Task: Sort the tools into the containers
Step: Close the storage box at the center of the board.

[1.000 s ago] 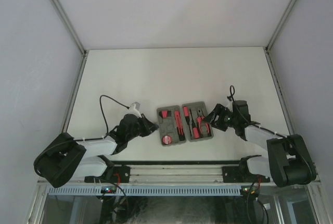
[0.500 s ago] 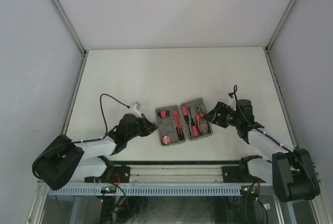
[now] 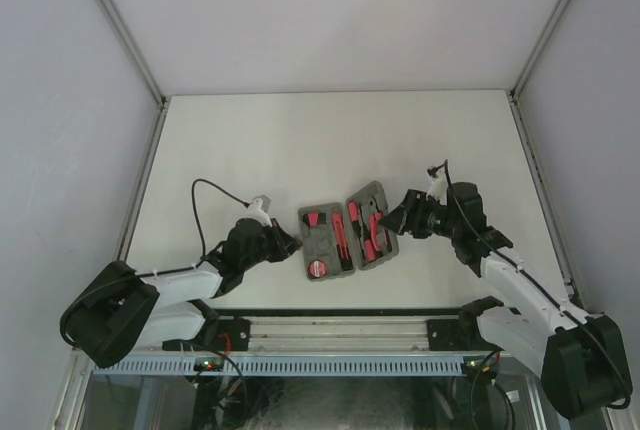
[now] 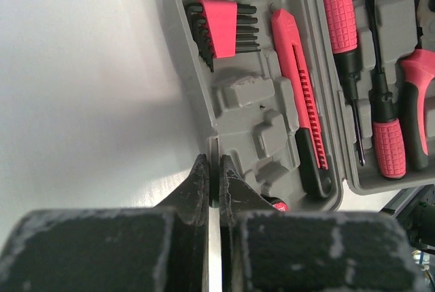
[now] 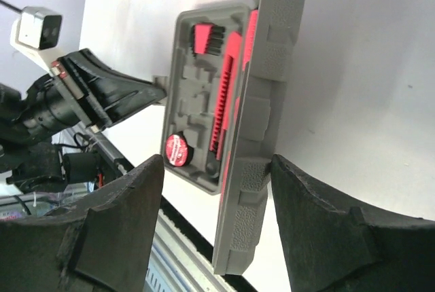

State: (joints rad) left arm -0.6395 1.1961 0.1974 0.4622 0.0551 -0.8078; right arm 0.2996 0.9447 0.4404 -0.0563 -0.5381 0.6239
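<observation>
- The grey case (image 3: 322, 240) is moulded hard plastic with rounded corners and shaped slots. It lies opened in two halves close to the worktop's (image 3: 330, 140) near edge, about midway along it.
- The half toward the right edge is tipped up on its hinge side. Its outer shell is pebbled.
- The flat half holds a set of black hex keys (image 4: 221, 27) in a pink holder, a ribbed pink-and-black knife (image 4: 299, 95) and a round red disc (image 5: 178, 149). The disc's pale label is too small to read.
- The raised half holds screwdrivers (image 4: 340, 13) with knobbly pink handles and pink-handled pliers (image 4: 418, 102).
- The left gripper (image 4: 212, 170) is pressed together, pinching a thin tab on the flat half's outer rim.
- The right gripper (image 5: 216, 163) is spread wide and straddles the raised half. One finger lies against the shell and the other is clear of it.
</observation>
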